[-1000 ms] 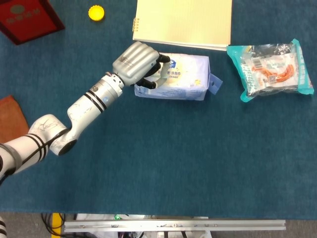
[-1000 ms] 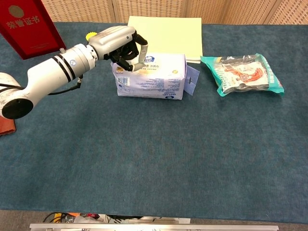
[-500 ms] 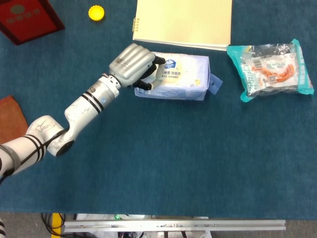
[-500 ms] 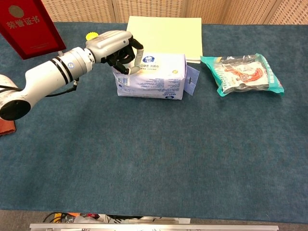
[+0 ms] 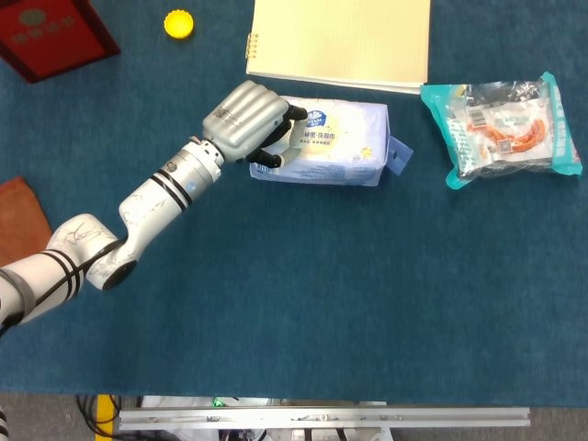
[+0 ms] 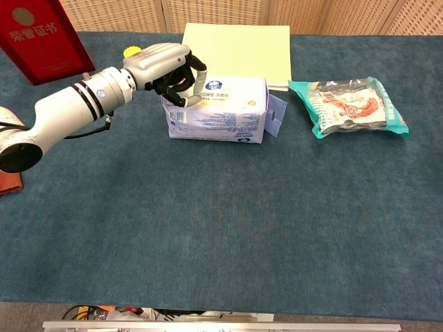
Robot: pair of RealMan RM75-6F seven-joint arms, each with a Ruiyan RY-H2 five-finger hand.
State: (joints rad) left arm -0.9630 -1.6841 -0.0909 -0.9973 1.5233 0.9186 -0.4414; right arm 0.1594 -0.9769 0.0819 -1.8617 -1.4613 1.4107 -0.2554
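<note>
A pale blue tissue pack [image 5: 340,142] [image 6: 221,111] lies flat on the blue table cloth, just in front of a yellow notebook. My left hand [image 5: 248,119] [image 6: 163,62] sits on the pack's left end. Its fingers and thumb curl over the top face, not gripping that end. The pack rests on the table. My right hand shows in neither view.
The spiral-bound yellow notebook [image 5: 340,41] [image 6: 239,45] lies at the back. A teal snack bag [image 5: 505,129] [image 6: 349,107] is to the right. A red booklet [image 5: 50,32] [image 6: 38,38] and a yellow cap [image 5: 178,23] occupy the back left. A brown item [image 5: 18,220] lies at the left edge.
My left hand has opened a little but barely moved, staying at the pack's left end. The pack has stayed in place.
</note>
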